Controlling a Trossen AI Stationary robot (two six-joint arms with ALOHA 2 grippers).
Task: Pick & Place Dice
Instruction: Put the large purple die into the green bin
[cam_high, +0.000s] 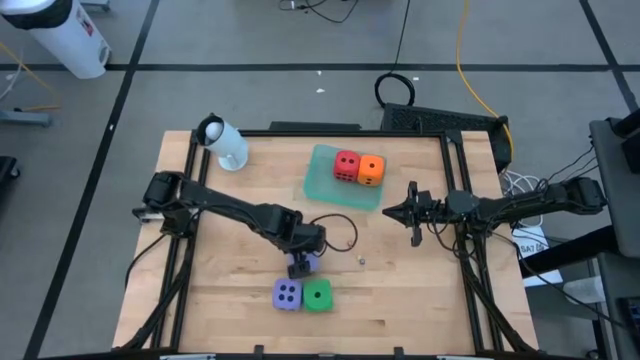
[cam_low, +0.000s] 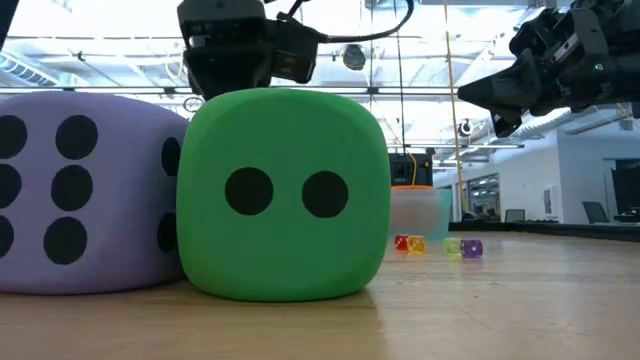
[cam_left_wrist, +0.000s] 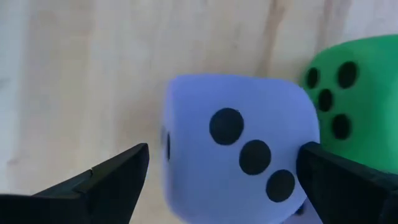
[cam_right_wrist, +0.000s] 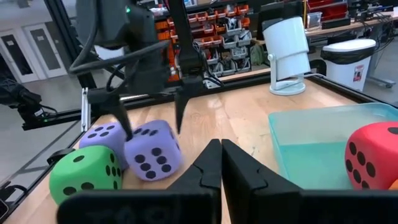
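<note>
Purple foam die (cam_left_wrist: 239, 146) sits on the wooden table (cam_high: 230, 250) directly between the spread fingers of the left gripper (cam_high: 300, 262), which straddles it without closing. Just nearer lie a second purple die (cam_high: 287, 294) and, touching it on the right, a green die (cam_high: 318, 295). Farther back, a red die (cam_high: 346, 165) and an orange die (cam_high: 371, 169) rest side by side in the teal tray (cam_high: 322, 180). Well to the right, the right gripper (cam_high: 412, 212) hovers with fingers shut, empty.

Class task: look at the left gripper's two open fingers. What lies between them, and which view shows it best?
A purple die sits between the left gripper's open fingers, shown best in the left wrist view. The green die lies just beyond.
</note>
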